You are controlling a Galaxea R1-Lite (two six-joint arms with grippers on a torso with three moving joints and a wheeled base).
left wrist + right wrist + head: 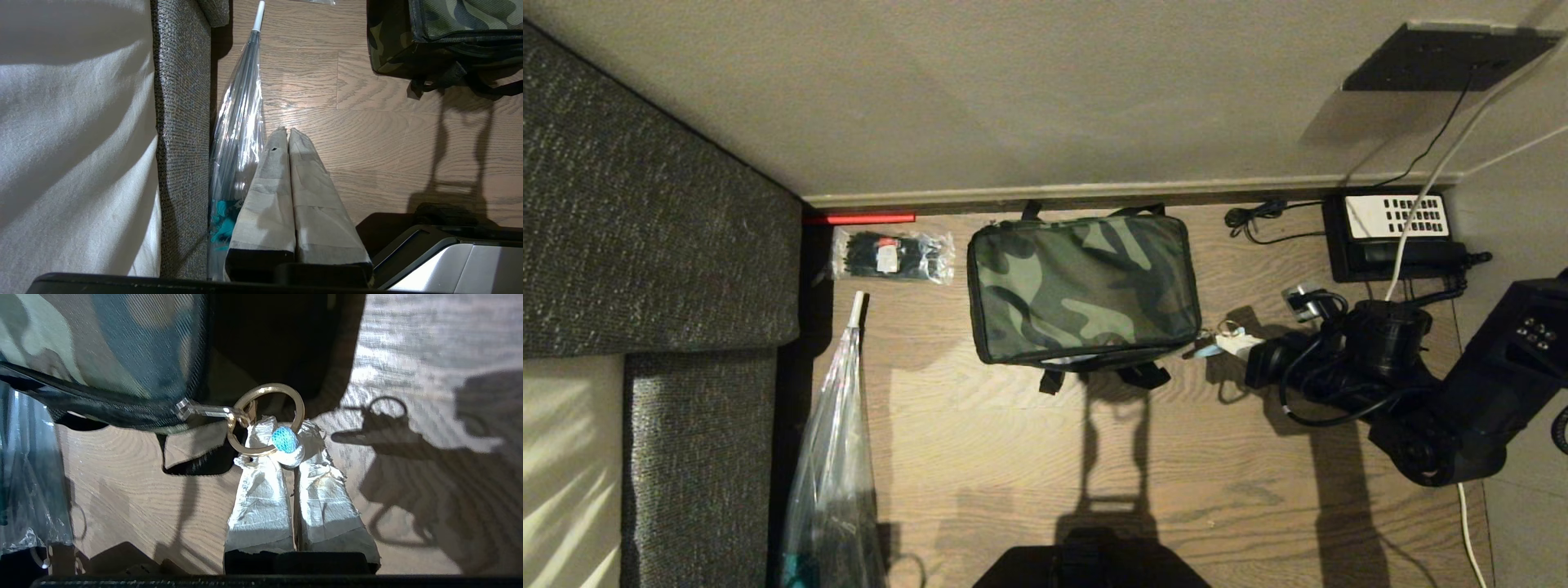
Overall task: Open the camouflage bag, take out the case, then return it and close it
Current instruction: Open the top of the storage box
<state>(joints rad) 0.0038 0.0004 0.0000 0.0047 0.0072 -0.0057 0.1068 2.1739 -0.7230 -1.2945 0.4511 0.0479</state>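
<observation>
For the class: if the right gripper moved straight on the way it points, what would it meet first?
Probably the camouflage bag: the right gripper, shut on the zip's ring, points at its corner.

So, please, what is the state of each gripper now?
Left gripper: closed, holding nothing, above the wooden floor.
Right gripper: closed on the gold metal pull ring of the boxy camouflage fabric bag.
</observation>
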